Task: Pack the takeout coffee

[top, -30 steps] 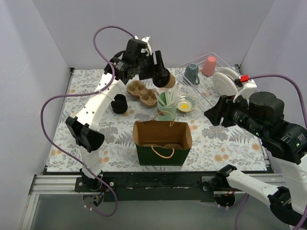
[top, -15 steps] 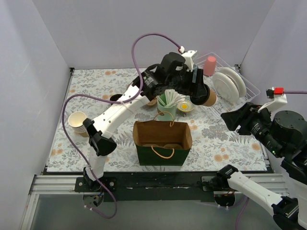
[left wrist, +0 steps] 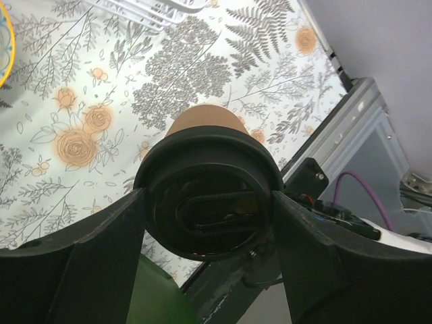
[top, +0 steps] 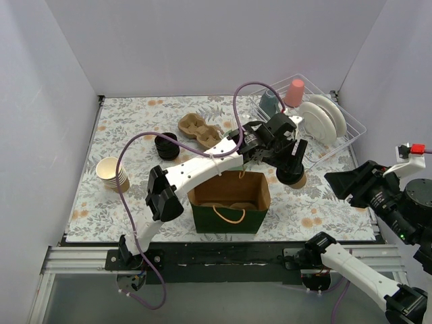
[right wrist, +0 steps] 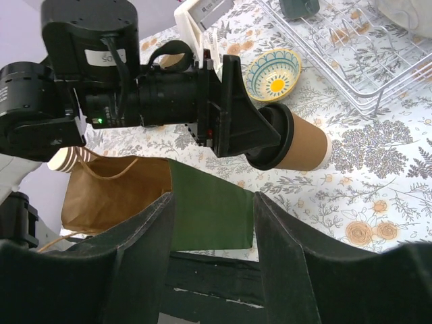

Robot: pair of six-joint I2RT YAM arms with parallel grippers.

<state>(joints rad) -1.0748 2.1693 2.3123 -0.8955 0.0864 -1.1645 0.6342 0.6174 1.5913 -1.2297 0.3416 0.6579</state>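
Note:
The takeout coffee [top: 297, 178], a brown paper cup with a black lid, hangs tilted just off the right side of the green paper bag [top: 228, 217]. My left gripper [top: 290, 169] is shut on it at the lid. In the left wrist view the lid [left wrist: 209, 202] fills the gap between both fingers, and the brown cup body [left wrist: 206, 120] points away over the floral mat. My right gripper [right wrist: 212, 202] stands open and holds nothing, high at the right [top: 335, 180]. It faces the bag's green side [right wrist: 209, 209], with the cup [right wrist: 304, 145] beyond it.
A pulp cup carrier [top: 199, 131] and a black stack of lids [top: 167, 145] lie at the back. Stacked paper cups [top: 111, 172] stand at the left. The wire dish rack [top: 334, 145] at the back right holds a teal mug [top: 270, 102], a pink cup [top: 294, 91] and white plates [top: 317, 121]. A yellow bowl [right wrist: 273, 74] sits by the rack.
My left arm has swung the cup from the back centre rightward and forward, down to the bag's right side. The right arm has drawn back toward the right edge.

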